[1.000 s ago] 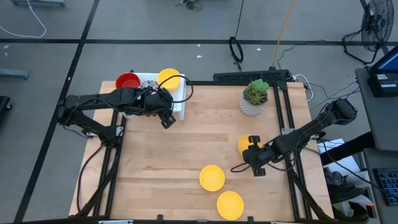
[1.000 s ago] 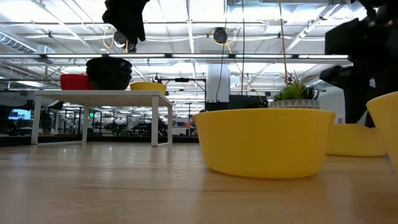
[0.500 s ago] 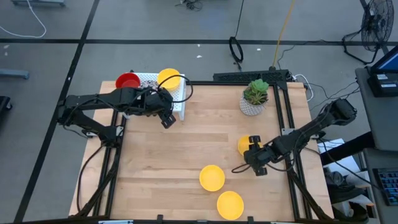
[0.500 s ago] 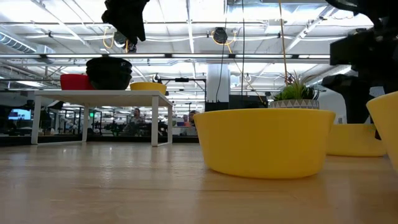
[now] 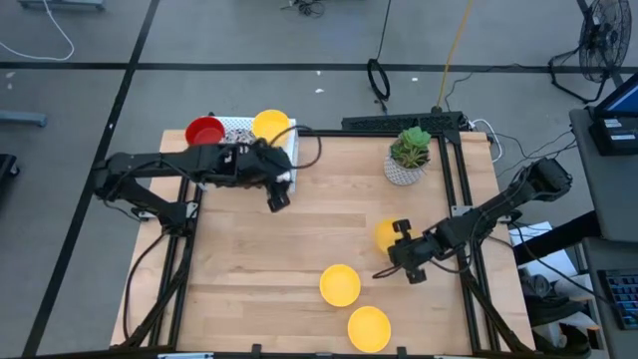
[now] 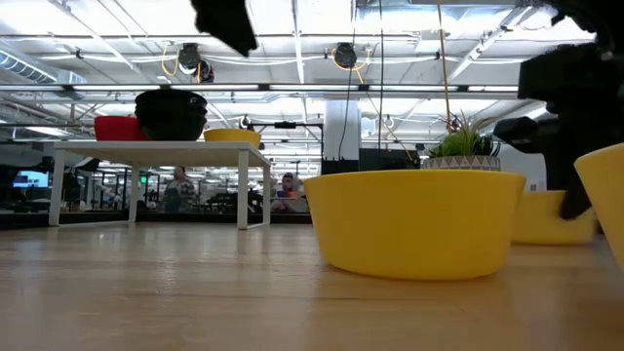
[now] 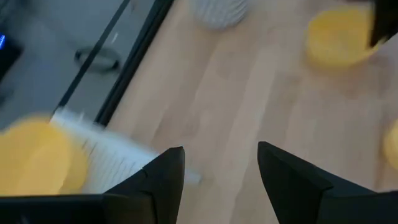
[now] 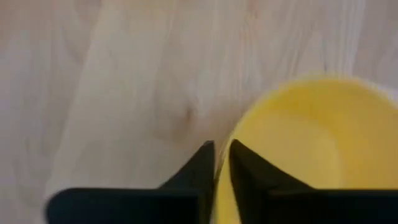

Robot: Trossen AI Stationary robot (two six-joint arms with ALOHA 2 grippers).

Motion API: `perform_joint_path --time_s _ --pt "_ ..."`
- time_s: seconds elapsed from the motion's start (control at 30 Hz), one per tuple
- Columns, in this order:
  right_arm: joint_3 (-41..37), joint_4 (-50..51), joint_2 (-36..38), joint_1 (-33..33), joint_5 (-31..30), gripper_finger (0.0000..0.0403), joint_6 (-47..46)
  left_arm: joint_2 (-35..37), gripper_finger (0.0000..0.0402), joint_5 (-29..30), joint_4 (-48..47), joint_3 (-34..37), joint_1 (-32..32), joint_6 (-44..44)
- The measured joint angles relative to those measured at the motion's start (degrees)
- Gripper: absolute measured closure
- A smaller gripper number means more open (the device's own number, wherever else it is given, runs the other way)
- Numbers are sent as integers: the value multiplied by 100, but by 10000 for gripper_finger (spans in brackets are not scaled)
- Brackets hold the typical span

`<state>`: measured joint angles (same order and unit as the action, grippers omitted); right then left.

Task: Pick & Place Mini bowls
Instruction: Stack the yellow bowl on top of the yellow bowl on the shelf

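Seemingly, the right pincer (image 8: 215, 163) pinches a half-hidden yellow bowl's (image 8: 298, 149) rim; left pincer (image 7: 221, 174) released.

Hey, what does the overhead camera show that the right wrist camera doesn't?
Only the overhead view shows the left gripper open over bare wood near the white rack, which carries a red bowl and a yellow bowl, plus the potted plant and two more yellow bowls near the table's front. Only the right wrist view shows its fingers pinching the bowl's rim. Both show the right gripper shut on that yellow bowl.
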<state>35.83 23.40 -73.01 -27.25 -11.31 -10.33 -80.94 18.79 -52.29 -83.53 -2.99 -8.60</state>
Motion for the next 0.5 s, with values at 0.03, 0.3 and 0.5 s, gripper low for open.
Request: perform_joint_path --time_s 0.03,0.3,0.5 --pt "0 -118 0 27 103 392 0 -59 195 -56 216 0 39 171" --pt "0 -1169 22 186 404 400 67 -807 195 -97 997 0 369 1431" --pt "2 -2506 37 569 712 401 723 -1501 195 -442 1594 2 675 2501"
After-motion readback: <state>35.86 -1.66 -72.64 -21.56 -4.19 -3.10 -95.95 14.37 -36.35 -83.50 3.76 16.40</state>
